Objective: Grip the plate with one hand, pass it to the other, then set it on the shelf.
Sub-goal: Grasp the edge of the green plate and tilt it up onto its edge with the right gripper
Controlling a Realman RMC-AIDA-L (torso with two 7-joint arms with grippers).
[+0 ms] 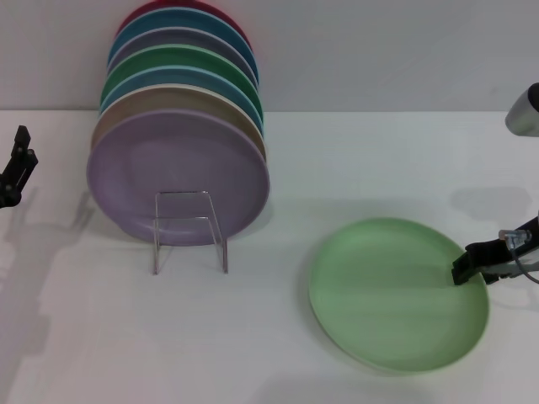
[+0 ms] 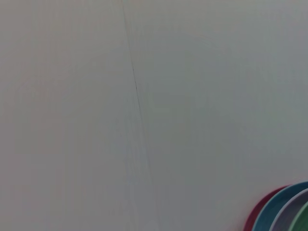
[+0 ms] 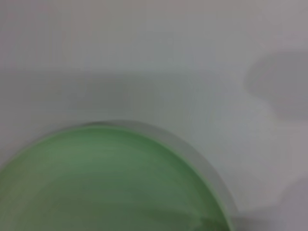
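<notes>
The light mint-green plate point(image 1: 396, 295) lies on the white table at the right front, and it also fills the lower part of the right wrist view point(image 3: 110, 183). My right gripper point(image 1: 465, 268) sits at the plate's right rim, its dark tip over the edge. The shelf point(image 1: 190, 229), a small metal wire rack, stands left of centre with a row of plates leaning on it. My left gripper point(image 1: 17, 164) hangs at the far left edge, well away from the plate and the shelf.
Several plates stand upright in the rack, with a lilac plate point(image 1: 177, 172) in front and tan, blue, green and red ones behind. Their rims point(image 2: 284, 211) show in a corner of the left wrist view. A white wall point(image 1: 379, 50) closes the back.
</notes>
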